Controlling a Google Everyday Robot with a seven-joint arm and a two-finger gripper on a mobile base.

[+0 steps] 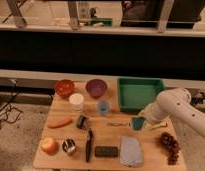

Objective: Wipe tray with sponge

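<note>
The green tray (pixel 138 93) sits at the back right of the wooden table (pixel 56 112); its inside looks bare. The small teal sponge (pixel 137 123) is just in front of the tray's near wall, at the tip of my white arm (pixel 173 106). My gripper (pixel 141 120) is right at the sponge, coming in from the right and touching or almost touching it. The arm covers the tray's front right corner.
A red bowl (pixel 64 88), purple bowl (pixel 96 88), white cup (pixel 76 101) and bluish cup (pixel 103 107) stand left of the tray. In front lie a carrot (pixel 60 123), apple (pixel 48 145), black knife (pixel 88 145), dark flat block (pixel 106 151), grey-blue cloth (pixel 130 151) and grapes (pixel 169 145).
</note>
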